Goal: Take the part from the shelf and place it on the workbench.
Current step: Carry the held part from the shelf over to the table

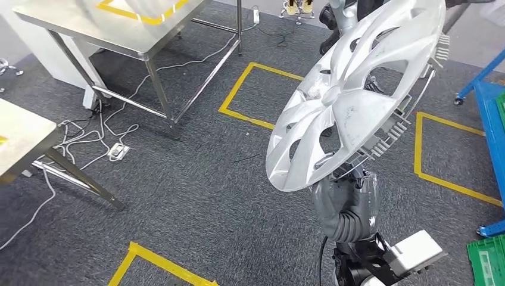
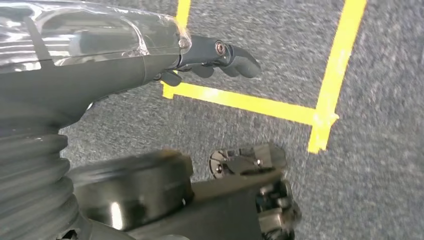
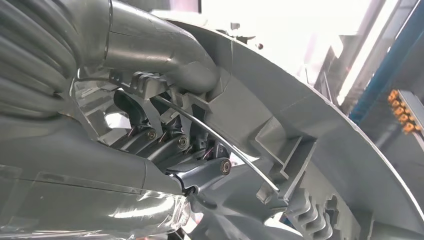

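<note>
Overhead, the right hand (image 1: 347, 199) grips a silver wheel cover (image 1: 351, 95) by its rim at five o'clock; the left hand (image 2: 210, 57) hangs with curled, empty fingers.

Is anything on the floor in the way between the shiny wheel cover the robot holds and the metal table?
Nothing solid, it seems. The right hand holds the wheel cover. Between it and the metal table lies open carpet with flat yellow tape; loose cables trail near the table's legs.
</note>
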Available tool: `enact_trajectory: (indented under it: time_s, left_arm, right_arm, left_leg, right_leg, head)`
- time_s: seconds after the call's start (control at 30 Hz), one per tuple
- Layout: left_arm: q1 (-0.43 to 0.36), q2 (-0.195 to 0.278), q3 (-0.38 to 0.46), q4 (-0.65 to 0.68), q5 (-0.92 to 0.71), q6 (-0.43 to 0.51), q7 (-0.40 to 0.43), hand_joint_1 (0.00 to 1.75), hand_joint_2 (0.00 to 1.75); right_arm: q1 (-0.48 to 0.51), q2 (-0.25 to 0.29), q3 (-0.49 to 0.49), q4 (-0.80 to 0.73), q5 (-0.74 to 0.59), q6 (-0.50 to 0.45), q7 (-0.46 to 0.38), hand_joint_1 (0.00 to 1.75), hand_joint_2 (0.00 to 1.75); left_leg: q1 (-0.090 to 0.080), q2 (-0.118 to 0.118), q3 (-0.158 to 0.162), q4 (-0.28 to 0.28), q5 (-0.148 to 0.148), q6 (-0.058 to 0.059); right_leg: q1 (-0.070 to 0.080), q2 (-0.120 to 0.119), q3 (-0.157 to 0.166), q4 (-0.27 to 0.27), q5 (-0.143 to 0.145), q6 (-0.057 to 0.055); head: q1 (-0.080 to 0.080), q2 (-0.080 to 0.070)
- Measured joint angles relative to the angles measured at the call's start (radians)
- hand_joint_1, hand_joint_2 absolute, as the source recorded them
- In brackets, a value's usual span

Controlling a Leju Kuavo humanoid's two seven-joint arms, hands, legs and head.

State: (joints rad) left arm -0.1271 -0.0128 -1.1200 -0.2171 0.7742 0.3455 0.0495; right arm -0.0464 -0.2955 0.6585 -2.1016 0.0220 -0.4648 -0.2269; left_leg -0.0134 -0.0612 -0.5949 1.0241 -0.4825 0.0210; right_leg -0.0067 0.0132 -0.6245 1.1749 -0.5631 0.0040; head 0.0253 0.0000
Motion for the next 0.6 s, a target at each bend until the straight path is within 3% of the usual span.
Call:
enact_trajectory:
  time_s: [0.07,0.13,0.2,0.23,0.27,0.33,0.4,0.43,0.5,0.53,0.6]
  left_arm:
    - [-0.001,0.002,0.0,0.0,0.0,0.001,0.006,0.0,1.75]
    - [0.0,0.003,0.0,0.0,0.005,0.004,0.01,0.0,1.75]
    - [0.002,0.006,0.0,0.0,0.011,0.007,0.01,0.0,1.75]
    - [0.002,0.007,0.0,0.0,0.013,0.008,0.01,0.0,1.75]
    - [0.002,0.009,0.0,0.0,0.014,0.009,0.009,0.0,1.75]
    - [0.0,0.011,0.0,0.0,0.015,0.01,0.007,0.0,1.75]
    - [0.001,0.012,0.0,0.0,0.016,0.01,0.002,0.0,1.75]
    - [0.002,0.012,0.0,0.0,0.017,0.01,-0.003,0.0,1.75]
    - [0.002,0.012,0.0,0.0,0.017,0.011,-0.02,0.0,1.75]
    - [0.002,0.011,0.0,-0.001,0.016,0.012,-0.029,0.0,1.75]
    - [0.001,0.009,0.0,-0.001,0.015,0.018,-0.045,0.0,1.75]
  right_arm:
    - [-0.002,0.0,0.002,0.006,-0.002,0.005,-0.003,1.75,1.75]
    - [-0.008,0.0,0.005,0.011,-0.003,0.012,-0.006,1.75,1.75]
    - [-0.015,0.001,0.007,0.014,-0.004,0.017,-0.007,1.75,1.75]
    - [-0.018,0.001,0.007,0.015,-0.004,0.018,-0.007,1.75,1.75]
    - [-0.02,0.002,0.008,0.015,-0.004,0.018,-0.007,1.75,1.75]
    - [-0.022,0.004,0.008,0.017,-0.003,0.019,-0.009,1.75,1.75]
    - [-0.023,0.005,0.008,0.019,-0.002,0.02,-0.012,1.75,1.75]
    - [-0.024,0.005,0.009,0.02,-0.001,0.021,-0.014,1.75,1.75]
    - [-0.025,0.006,0.009,0.022,-0.001,0.023,-0.019,1.75,1.75]
    - [-0.026,0.007,0.009,0.022,-0.002,0.024,-0.024,1.75,1.75]
    - [-0.028,0.008,0.008,0.022,-0.006,0.025,-0.037,1.75,1.75]
  left_leg:
    - [-0.001,-0.019,-0.002,0.002,0.0,-0.002]
    - [0.002,-0.031,-0.011,0.002,0.003,-0.009]
    - [0.003,-0.03,-0.017,0.003,0.003,-0.018]
    - [0.001,-0.009,-0.022,0.014,-0.007,-0.024]
    - [0.0,0.016,-0.035,0.042,-0.028,-0.029]
    - [0.006,0.06,-0.088,0.15,-0.089,-0.042]
    - [0.018,0.063,-0.136,0.242,-0.12,-0.054]
    - [0.024,0.065,-0.137,0.244,-0.109,-0.06]
    - [0.032,0.086,-0.088,0.153,-0.049,-0.07]
    - [0.031,0.11,-0.055,0.093,-0.025,-0.072]
    - [0.026,0.141,-0.016,0.02,-0.005,-0.061]
  right_leg:
    - [0.005,0.035,0.042,-0.111,0.055,-0.014]
    - [0.008,0.05,0.055,-0.151,0.061,-0.021]
    - [0.007,0.034,0.06,-0.167,0.064,-0.024]
    - [0.006,0.025,0.065,-0.176,0.068,-0.026]
    - [0.004,0.014,0.07,-0.185,0.071,-0.028]
    - [0.002,-0.01,0.075,-0.192,0.073,-0.03]
    - [0.001,-0.034,0.075,-0.191,0.071,-0.029]
    - [0.0,-0.045,0.075,-0.189,0.069,-0.027]
    - [-0.004,-0.065,0.077,-0.183,0.063,-0.017]
    - [-0.003,-0.073,0.077,-0.178,0.058,-0.01]
    - [-0.002,-0.086,0.078,-0.168,0.049,0.003]
  head:
    - [0.003,0.0]
    - [0.009,0.0]
    - [0.012,0.0]
    - [0.008,0.0]
    - [0.003,0.0]
    - [-0.007,0.0]
    - [-0.013,0.0]
    - [-0.016,0.0]
    - [-0.025,0.0]
    - [-0.03,0.0]
    - [-0.031,0.0]
